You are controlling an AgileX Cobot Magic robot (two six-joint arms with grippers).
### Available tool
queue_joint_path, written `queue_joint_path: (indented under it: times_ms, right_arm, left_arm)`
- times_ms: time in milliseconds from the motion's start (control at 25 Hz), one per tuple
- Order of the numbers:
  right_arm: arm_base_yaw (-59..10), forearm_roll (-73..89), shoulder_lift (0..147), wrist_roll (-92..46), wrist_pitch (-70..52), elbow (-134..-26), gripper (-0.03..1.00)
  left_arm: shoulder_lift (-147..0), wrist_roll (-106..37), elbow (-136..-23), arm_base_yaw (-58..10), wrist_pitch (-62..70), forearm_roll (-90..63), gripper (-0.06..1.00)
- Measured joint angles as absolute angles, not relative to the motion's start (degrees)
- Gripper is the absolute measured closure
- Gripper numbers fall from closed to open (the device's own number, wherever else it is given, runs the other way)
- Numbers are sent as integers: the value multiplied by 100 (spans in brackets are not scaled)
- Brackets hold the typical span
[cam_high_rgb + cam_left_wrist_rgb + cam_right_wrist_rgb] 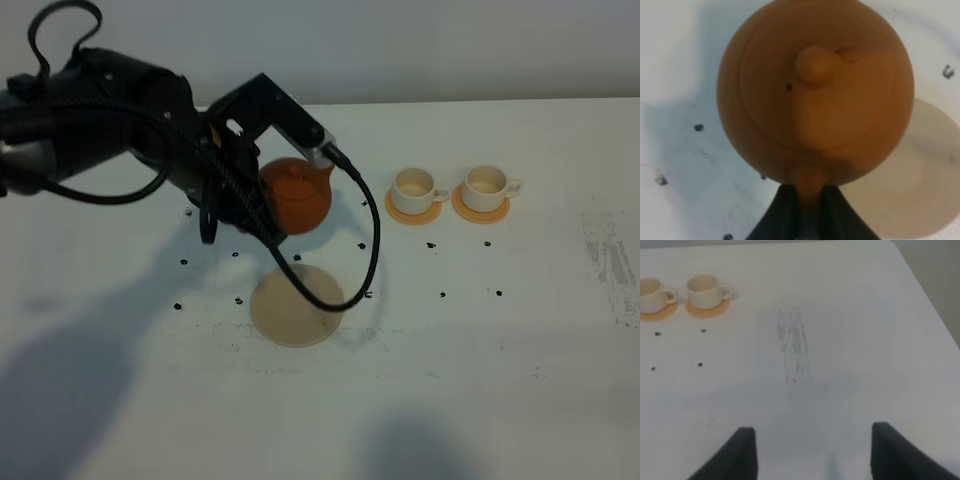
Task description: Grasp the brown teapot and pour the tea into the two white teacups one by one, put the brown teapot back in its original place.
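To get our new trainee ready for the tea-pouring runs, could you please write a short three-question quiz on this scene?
1. How many white teacups stand on orange coasters?
2. True or false: the brown teapot rests on the tan coaster.
3. What does the left gripper hold? A: the teapot's handle; B: a teacup; C: nothing.
Key: 1: two. 2: false, it is held off the coaster. 3: A.
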State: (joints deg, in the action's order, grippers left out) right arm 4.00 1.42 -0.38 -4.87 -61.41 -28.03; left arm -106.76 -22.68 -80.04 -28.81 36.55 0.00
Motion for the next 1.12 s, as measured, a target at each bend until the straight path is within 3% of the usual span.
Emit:
queue_joint_path:
  times_ms: [720, 1120]
  right_arm:
    - [400, 142, -38, -487, -6141, -2803, 45]
    - [400, 142, -38, -487, -6141, -2803, 45]
  left_arm:
    - [-12357, -2946, -10761, -2755, 5020, -496, 86]
    - [-12830, -3202, -11310, -2754, 5180, -520, 86]
